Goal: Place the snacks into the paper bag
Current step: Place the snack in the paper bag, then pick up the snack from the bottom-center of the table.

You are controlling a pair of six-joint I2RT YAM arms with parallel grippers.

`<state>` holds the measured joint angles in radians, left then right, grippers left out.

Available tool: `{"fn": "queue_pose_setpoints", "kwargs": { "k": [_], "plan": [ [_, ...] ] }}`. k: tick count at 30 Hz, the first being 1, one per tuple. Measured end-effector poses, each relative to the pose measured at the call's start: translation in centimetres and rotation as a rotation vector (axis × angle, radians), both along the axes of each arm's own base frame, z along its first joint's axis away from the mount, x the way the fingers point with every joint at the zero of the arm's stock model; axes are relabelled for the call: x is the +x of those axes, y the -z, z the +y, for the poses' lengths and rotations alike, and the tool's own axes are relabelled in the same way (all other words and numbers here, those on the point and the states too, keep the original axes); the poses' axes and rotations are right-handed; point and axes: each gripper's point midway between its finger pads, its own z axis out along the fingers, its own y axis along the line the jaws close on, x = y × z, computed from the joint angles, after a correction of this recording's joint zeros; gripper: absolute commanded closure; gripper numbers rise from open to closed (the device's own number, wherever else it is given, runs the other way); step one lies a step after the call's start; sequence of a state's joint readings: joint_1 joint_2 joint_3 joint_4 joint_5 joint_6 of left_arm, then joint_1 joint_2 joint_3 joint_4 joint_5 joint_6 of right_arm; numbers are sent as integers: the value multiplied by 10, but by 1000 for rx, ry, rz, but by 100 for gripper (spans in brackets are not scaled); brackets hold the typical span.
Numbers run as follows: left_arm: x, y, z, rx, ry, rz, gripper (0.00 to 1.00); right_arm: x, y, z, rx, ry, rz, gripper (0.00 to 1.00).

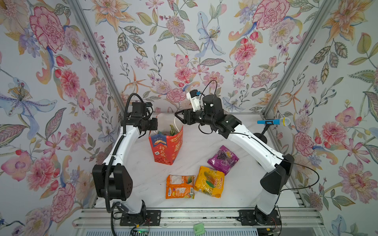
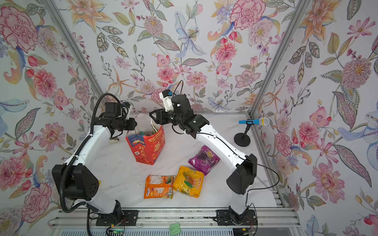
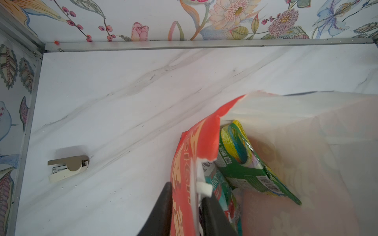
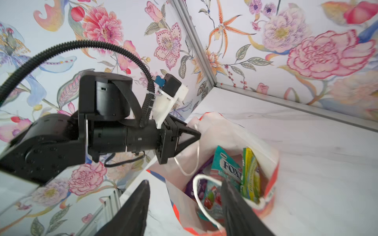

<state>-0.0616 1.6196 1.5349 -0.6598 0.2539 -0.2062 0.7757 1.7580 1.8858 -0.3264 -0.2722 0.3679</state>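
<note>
here, left jaws pinch the paper bag (image 3: 182,173) rim; right jaws gape wide, empty, over it.

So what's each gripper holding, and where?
Left gripper pinches the bag by the top rim of its side wall. Right gripper is open over the bag mouth, holding nothing.

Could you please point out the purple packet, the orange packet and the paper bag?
purple packet (image 1: 223,159): in a top view, middle of its face.
orange packet (image 1: 180,187): in a top view, middle of its face.
paper bag (image 1: 166,148): in a top view, its red front wall.
</note>
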Motion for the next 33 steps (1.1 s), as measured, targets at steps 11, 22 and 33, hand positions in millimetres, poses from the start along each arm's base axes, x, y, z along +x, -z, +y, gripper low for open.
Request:
{"fn": "queue_pose_setpoints", "kwargs": {
  "k": [11,22,33],
  "plan": [
    [0,0,0,-1,1,0,73,-108,71,-37,-317,-111,-217,34],
    [0,0,-1,-3,2,-1,72,-226,292,-1,-819,-514,-175,31],
    [0,-4,-1,-3,3,-4,72,-267,321,24,-826,-628,-195,26]
  ]
}}
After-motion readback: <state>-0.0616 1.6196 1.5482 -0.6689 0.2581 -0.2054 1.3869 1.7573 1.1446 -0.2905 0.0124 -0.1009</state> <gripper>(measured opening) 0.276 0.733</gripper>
